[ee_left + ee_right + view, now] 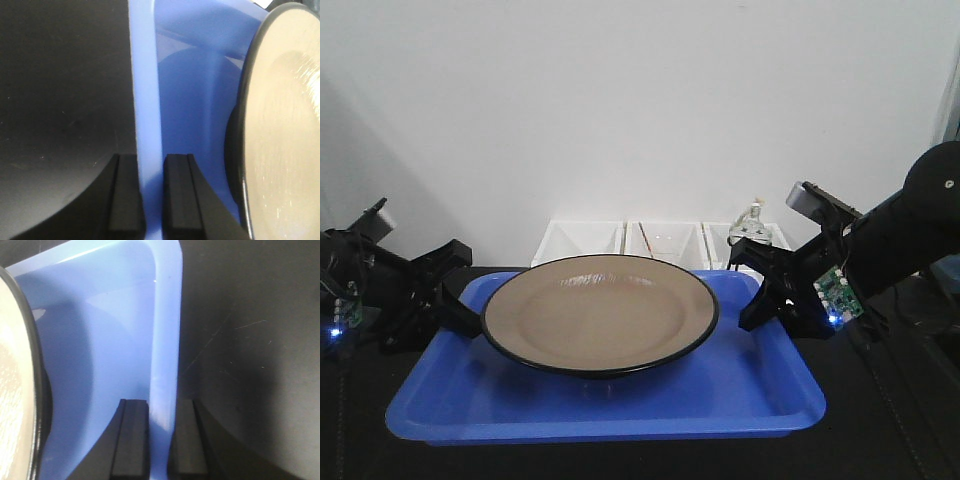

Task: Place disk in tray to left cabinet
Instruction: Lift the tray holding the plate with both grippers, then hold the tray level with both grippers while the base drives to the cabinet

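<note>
Blue plastic, the single tray (620,408) lies with its long axis running left to right, its left short rim pinched between the nearly closed fingers of the left gripper (152,200), whose arm reaches in low. One disk (600,312) sits face up at the tray's middle. The right gripper (162,440) clamps the opposite rim likewise, arm sloping down; behind stand probably three white bins (660,240).

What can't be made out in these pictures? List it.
Cabinet: in no view.
Tray floor under the plate: front view, plate covers it.
White bins: front view, plate hides their fronts.
Left gripper, right gripper: wrist views, rim between fingers, pinch unclear.
</note>
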